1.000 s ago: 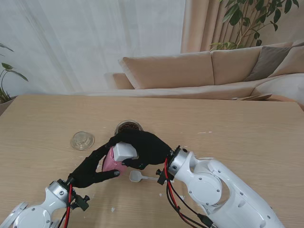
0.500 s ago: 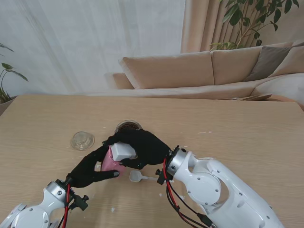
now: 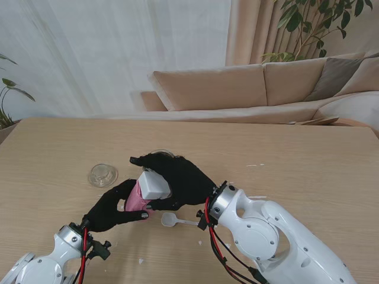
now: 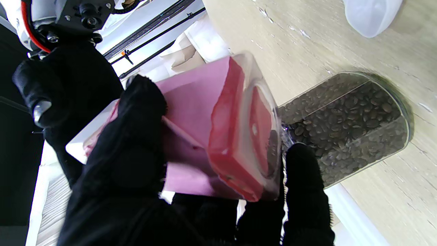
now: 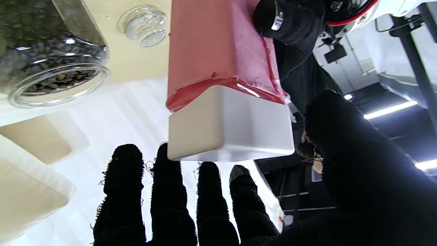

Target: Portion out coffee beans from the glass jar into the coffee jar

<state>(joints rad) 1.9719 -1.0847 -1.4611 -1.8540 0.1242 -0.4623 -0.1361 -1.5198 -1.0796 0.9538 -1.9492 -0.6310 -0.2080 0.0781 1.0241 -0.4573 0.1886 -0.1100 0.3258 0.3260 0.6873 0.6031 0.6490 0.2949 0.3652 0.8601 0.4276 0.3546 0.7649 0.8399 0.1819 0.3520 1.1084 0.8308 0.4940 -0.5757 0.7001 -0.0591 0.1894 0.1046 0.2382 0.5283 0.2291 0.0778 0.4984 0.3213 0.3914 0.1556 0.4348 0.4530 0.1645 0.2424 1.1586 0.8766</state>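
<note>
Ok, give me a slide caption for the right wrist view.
Right hand reaching around the white lid of the pink coffee jar, open glass jar of beans alongside.

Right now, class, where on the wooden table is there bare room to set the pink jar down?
Bare wood spans the table's right half and its far edge. Crowded: the centre, where black-gloved hands hold the white-lidded pink jar beside the glass bean jar, clear glass lid and white scoop.

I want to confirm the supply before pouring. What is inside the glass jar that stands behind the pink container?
The glass jar holds dark coffee beans, seen through its wall and open mouth. The pink container covers part of it, and its bottom is hidden.
</note>
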